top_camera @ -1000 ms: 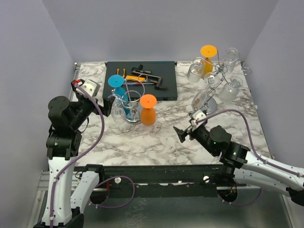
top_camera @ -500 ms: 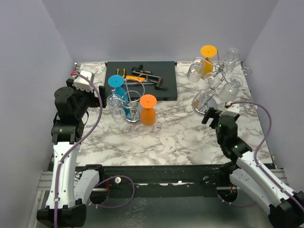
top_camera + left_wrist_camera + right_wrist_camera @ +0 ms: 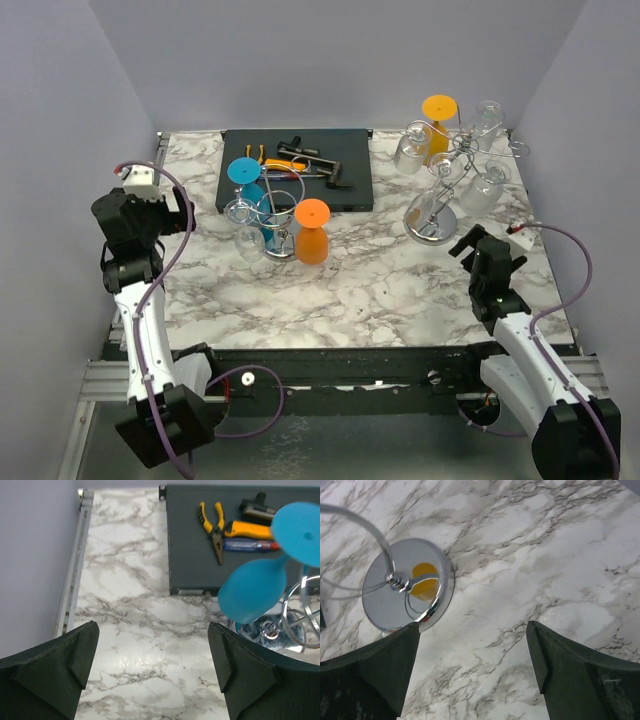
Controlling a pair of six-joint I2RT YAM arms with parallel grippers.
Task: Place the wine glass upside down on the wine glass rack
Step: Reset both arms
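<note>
Right gripper [image 3: 472, 655]: jaws spread wide with nothing between them. It hangs over the marble table [image 3: 545, 555], just beside the chrome foot of the right rack [image 3: 380, 595].
Left gripper [image 3: 152, 652]: also released and empty, looking across at the blue glass [image 3: 252, 592] on the left rack [image 3: 280, 210].
Orange glass [image 3: 312, 230]: foot up and bowl down, right beside the left rack (whether it hangs from an arm or stands on the marble, I cannot tell).
Second orange glass [image 3: 438, 120]: foot up at the right rack, among clear glasses [image 3: 485, 188].
Step in hand: no glass is held, and both arms are drawing back from the racks.
Hanging a glass well: grip the stem rather than the bowl and keep the glass inverted. Slide the stem along a free wire arm until the foot catches, clear of its neighbours.
</note>
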